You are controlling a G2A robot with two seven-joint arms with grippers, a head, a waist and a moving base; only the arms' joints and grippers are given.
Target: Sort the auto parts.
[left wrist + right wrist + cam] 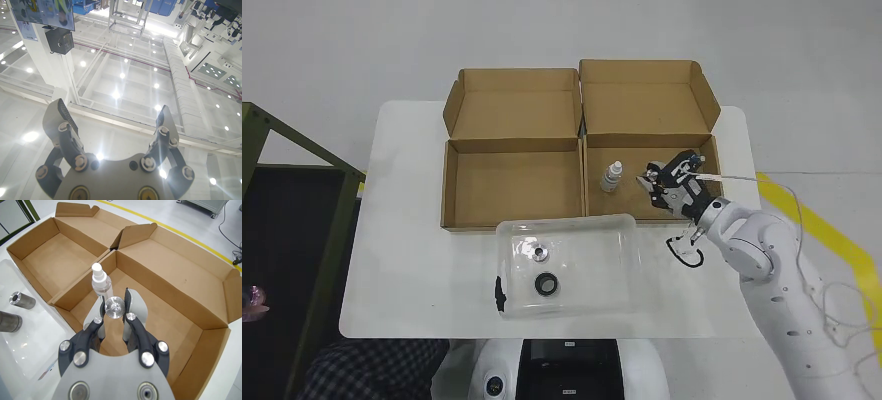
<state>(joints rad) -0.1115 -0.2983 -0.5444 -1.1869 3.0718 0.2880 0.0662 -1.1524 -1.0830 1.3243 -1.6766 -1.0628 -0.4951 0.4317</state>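
Right gripper [115, 305] is clamped on the round metal part [114, 310], straight over the right box [170, 313], bottle [101, 284] just beside.

The right gripper [114, 303] clamps a shiny round metal part [114, 309] above the open cardboard box [170, 285], near an upright spray bottle [100, 281] inside it.

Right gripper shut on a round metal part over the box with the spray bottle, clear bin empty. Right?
Not quite. The top view shows the clear bin holds two metal cylinders. The rest stands: right gripper shut on the round metal part, over the box with the spray bottle.
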